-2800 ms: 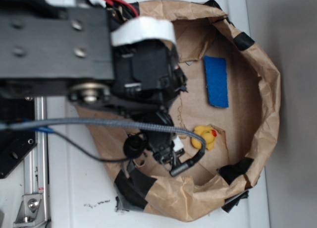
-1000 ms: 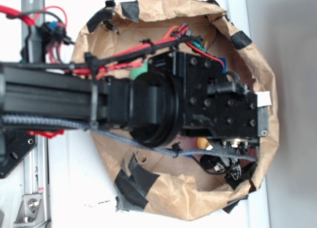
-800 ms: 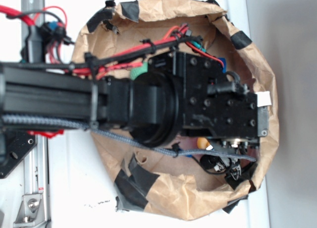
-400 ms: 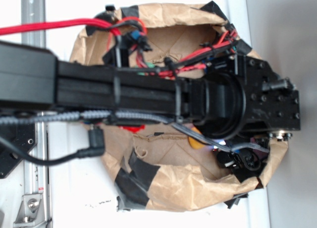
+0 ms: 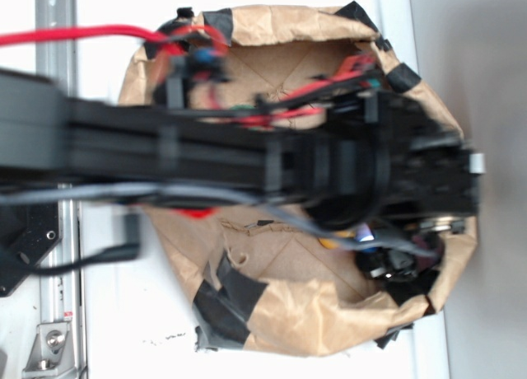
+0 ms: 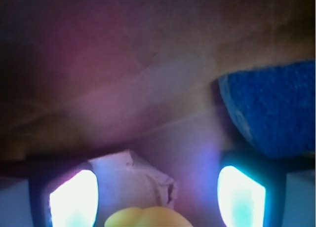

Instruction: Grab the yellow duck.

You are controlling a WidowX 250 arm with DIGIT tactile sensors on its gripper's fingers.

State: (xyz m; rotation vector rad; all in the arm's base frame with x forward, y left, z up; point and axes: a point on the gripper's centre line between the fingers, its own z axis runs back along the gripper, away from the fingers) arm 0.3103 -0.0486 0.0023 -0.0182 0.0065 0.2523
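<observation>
In the wrist view the duck (image 6: 146, 217) peeks in at 6 o'clock, between the two glowing fingers (image 6: 74, 200) of the claw (image 6: 157, 200), which stand spread and released, clear of it. A blue sponge (image 6: 274, 111) lies at 3 o'clock on brown paper (image 6: 123, 79).

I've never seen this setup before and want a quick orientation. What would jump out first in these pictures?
The big black robot arm stretches across the overhead view, covering most of the crumpled brown paper basin with black tape patches. At the wrist view's bottom edge, the yellow duck peeks up between the tool's two glowing fingers. The blue sponge lies at the right.
</observation>
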